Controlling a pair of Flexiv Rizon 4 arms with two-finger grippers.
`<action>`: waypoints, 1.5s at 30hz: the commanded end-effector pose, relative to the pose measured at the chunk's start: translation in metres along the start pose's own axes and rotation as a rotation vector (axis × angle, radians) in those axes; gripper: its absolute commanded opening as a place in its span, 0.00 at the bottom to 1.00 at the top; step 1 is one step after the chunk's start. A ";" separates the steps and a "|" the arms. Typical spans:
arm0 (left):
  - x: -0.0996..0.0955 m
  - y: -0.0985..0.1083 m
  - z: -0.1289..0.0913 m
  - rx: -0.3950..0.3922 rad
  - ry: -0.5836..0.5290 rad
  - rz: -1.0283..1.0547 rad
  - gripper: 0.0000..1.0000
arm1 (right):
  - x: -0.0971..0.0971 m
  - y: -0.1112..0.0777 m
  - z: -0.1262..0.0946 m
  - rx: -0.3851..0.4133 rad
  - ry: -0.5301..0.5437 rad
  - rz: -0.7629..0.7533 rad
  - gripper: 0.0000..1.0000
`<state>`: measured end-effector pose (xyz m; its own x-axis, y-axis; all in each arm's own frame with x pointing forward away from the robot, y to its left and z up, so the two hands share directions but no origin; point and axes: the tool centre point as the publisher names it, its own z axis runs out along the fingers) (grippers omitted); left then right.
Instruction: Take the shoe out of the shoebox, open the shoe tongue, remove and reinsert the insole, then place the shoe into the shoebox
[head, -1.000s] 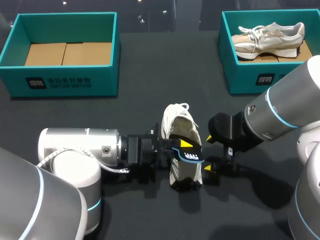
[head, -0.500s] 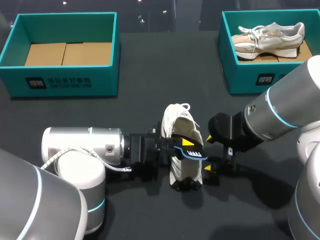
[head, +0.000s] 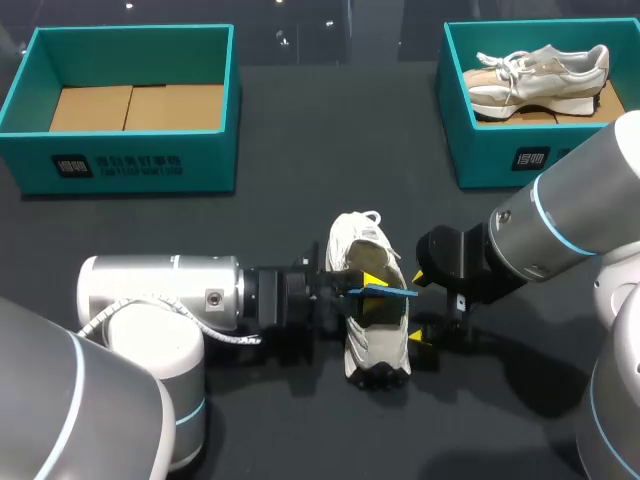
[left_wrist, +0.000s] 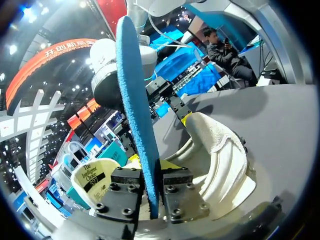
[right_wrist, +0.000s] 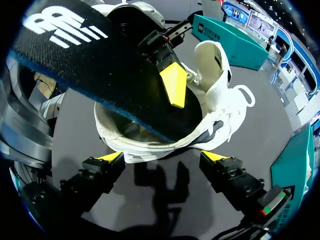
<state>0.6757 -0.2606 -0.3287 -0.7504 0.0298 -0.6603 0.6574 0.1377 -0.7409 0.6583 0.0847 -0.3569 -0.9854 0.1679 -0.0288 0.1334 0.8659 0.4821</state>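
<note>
White shoe (head: 358, 240) out on surface (head: 300, 180); left fingers (left_wrist: 176, 192) clamp black blue-edged insole (left_wrist: 131, 85), seemingly half out; right fingers (right_wrist: 111, 157) spread, empty; reinsertion, boxing remain.

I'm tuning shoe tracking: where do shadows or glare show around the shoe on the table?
Head view: sheen on the left arm, none on the shoe. Right wrist view: a shadow on the table between the open right claw's fingers. Left wrist view: shoe lining unevenly lit beside the insole.
</note>
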 end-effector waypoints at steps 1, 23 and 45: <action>0.001 -0.005 -0.005 -0.001 -0.002 0.000 0.23 | 0.002 0.000 0.000 0.000 -0.003 -0.001 1.00; 0.013 -0.041 -0.006 0.012 0.003 -0.014 0.33 | 0.002 0.000 0.000 0.000 -0.003 -0.001 1.00; 0.018 -0.024 0.003 -0.010 0.006 0.098 0.00 | 0.002 0.000 0.000 0.000 -0.003 -0.001 1.00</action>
<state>0.6416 -0.2612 -0.3163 -0.6841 0.0514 -0.7275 0.7259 0.1447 -0.6724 0.6583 0.0847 -0.3568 -0.9854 0.1678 -0.0288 0.1334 0.8659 0.4821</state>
